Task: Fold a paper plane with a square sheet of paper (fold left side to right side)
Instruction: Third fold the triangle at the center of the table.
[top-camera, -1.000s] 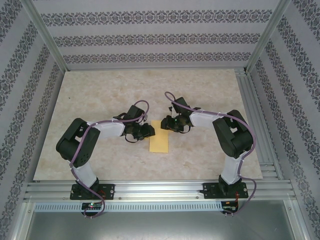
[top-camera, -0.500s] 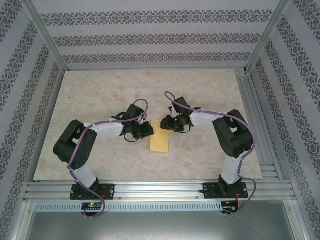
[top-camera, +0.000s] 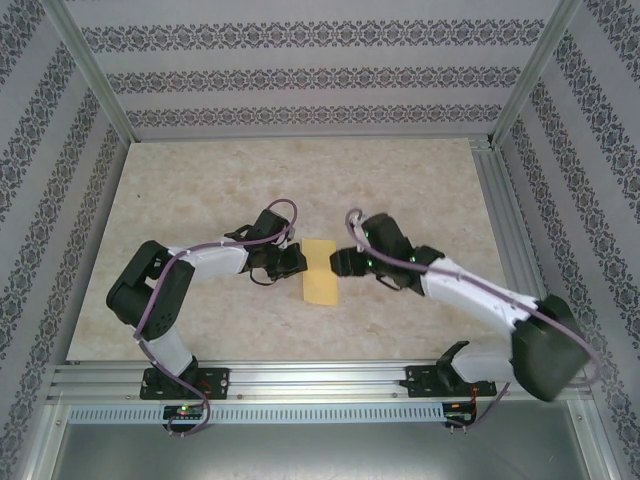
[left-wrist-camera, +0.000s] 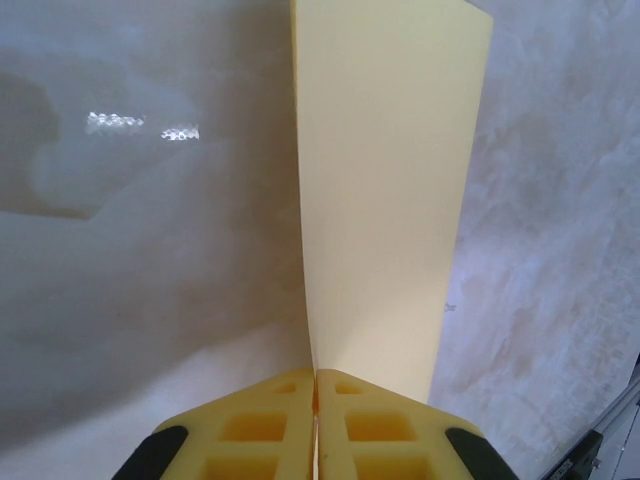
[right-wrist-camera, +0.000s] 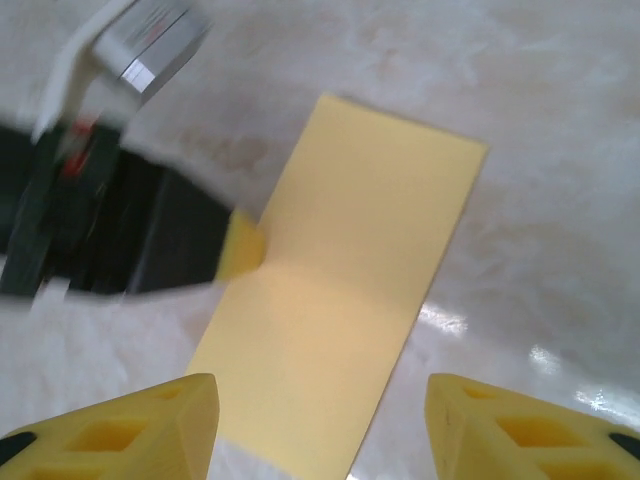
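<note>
The square sheet of paper lies flat mid-table as a narrow pale-yellow rectangle, long side running away from me. My left gripper is shut, its tips touching the sheet's left long edge. In the left wrist view the paper runs straight out from the closed seam of that gripper and passes behind one finger. My right gripper hovers open at the sheet's right side. From its wrist the paper lies ahead between the spread tips of the right gripper, with the left gripper's fingertip on the far edge.
The marble-patterned tabletop is bounded by an aluminium rail at the near edge and patterned walls on three sides. The right arm's elbow sits low near the front right corner.
The left gripper closed fully at the paper's edge. The right arm's elbow swung down toward the front right, and its gripper opened wider and drew slightly back. The paper stayed put.
</note>
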